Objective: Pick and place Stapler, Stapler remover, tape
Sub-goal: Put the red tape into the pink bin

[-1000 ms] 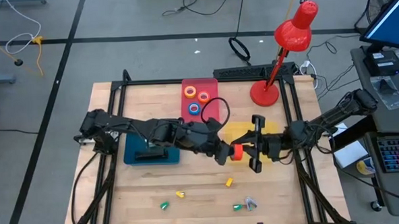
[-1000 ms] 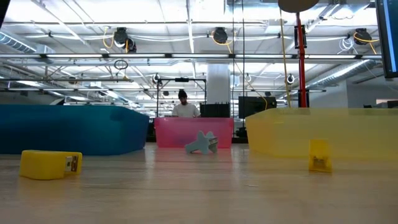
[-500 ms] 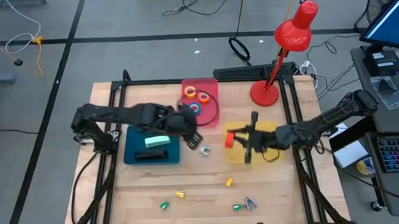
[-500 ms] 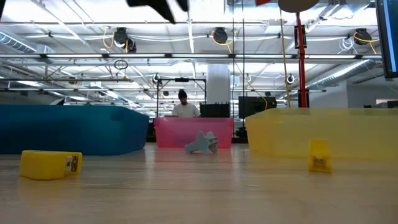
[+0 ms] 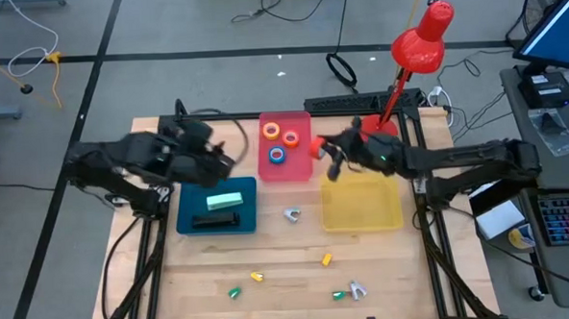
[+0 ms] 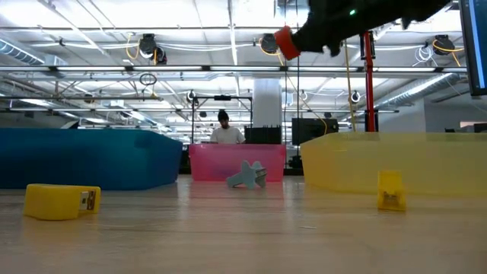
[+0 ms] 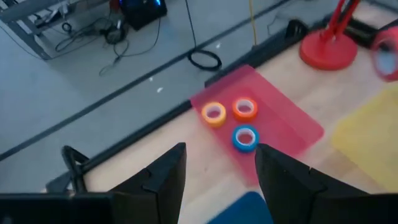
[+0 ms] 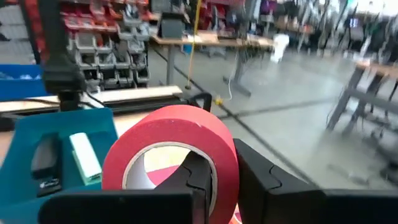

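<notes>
The right gripper (image 5: 319, 148), blurred in the high view, clenches the red tape roll (image 8: 171, 155) just beside the pink tray (image 5: 287, 167), where the blue, orange and yellow rolls (image 7: 245, 138) lie. The left gripper (image 7: 217, 180) hangs released and empty above the table's left side near the teal tray (image 5: 186, 218).

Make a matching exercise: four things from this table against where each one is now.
Things:
1. red tape
2. blue tape
3. black stapler
4. yellow tray

Places:
A. in the teal tray
B. empty, on the table
C. in the right gripper
D. in the red tray

Pairs: 1-C, 2-D, 3-A, 4-B
</notes>
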Tool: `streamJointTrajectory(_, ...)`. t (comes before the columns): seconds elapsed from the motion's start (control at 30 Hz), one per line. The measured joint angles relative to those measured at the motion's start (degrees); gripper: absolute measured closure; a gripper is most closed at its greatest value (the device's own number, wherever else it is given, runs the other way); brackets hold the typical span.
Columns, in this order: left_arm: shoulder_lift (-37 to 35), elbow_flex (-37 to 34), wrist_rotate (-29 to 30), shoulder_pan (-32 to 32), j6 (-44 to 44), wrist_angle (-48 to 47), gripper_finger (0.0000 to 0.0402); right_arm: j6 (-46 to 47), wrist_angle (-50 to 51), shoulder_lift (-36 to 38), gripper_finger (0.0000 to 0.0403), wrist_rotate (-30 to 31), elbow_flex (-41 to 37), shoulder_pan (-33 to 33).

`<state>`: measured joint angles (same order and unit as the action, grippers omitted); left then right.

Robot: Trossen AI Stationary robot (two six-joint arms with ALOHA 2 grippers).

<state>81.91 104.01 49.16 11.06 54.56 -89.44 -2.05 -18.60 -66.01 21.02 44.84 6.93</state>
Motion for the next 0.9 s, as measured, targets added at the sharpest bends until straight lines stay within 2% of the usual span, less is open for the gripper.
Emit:
streamJointTrajectory(0.23, -11.2, -8.2, 0.4, -0.5, 1.3, 0.6, 0.0213, 1.4, 7.2, -12.3, 0.037, -8.4, 11.4, 7.9)
streamJointTrajectory(0.37, -17.5, -14.1, -1.1, -0.4, -0.7, 5.2, 0.0213, 1.1, 16.5, -20.0, 0.037, -11.0, 20.5, 10.4)
streamJointTrajectory(0.63, -27.7, -28.8, -7.7, -0.5, -12.6, 23.5, 0.0213, 1.0, 35.1, -33.6, 0.037, -16.4, 35.1, 14.1)
streamJointTrajectory(0.9, -36.1, -45.4, -14.5, -0.7, -20.2, 43.4, 0.0213, 1.4, 44.6, -42.0, 0.037, -18.5, 39.7, 15.6)
